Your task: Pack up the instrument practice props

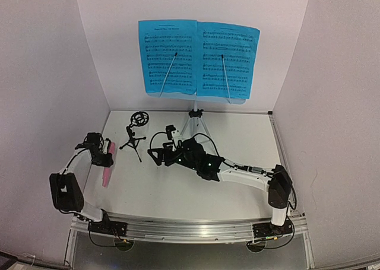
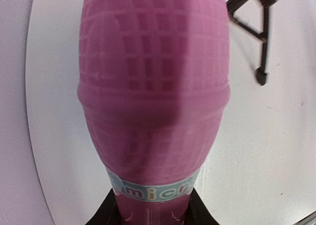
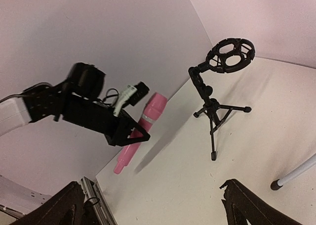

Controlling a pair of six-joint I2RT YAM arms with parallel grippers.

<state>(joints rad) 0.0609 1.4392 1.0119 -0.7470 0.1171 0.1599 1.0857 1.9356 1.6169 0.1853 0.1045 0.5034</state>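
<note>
At nine o'clock on the worktop (image 1: 237, 133), the left tool (image 3: 133, 132) is clamped around the tilted pink toy microphone (image 3: 148, 117), while the right tool (image 3: 150, 185) stands wide with nothing between its fingers, the black mic stand (image 3: 213, 104) upright at its eleven o'clock.

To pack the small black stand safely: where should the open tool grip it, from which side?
Grip the short post just above its legs, coming level from the right. That part is thin and upright; the ring is wide, the legs splay.
</note>
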